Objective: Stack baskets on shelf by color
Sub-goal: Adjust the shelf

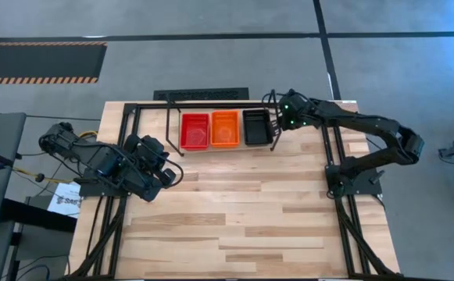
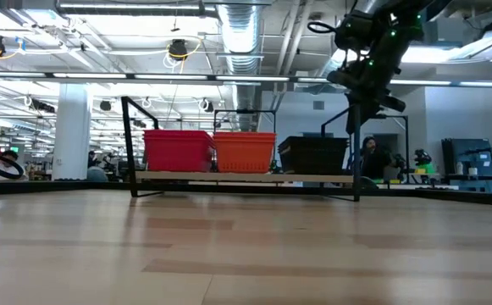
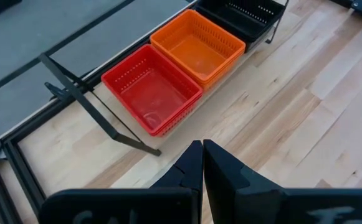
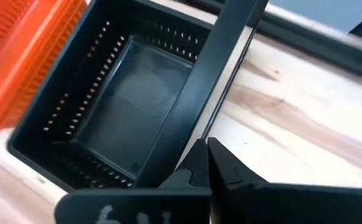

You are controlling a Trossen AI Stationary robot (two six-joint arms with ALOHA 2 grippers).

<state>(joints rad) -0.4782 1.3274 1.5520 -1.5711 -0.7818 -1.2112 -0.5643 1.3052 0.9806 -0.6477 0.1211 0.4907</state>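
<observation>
Here the right hand (image 1: 275, 125), fingers pressed together and empty, hangs beside the shelf's (image 1: 172, 117) end loop by the black basket (image 1: 255, 127); the left hand (image 1: 173, 176), likewise closed and empty, hangs high over the bench (image 1: 250, 226).

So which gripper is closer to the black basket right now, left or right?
Right. The right gripper hangs shut just past the black basket's outer end, by the shelf's end loop. The left gripper sits shut over bare table, in front and to the left of the red basket.

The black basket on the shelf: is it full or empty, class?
Empty. The right wrist view looks straight into the black basket and shows its bare floor, with nothing lying inside.
</observation>
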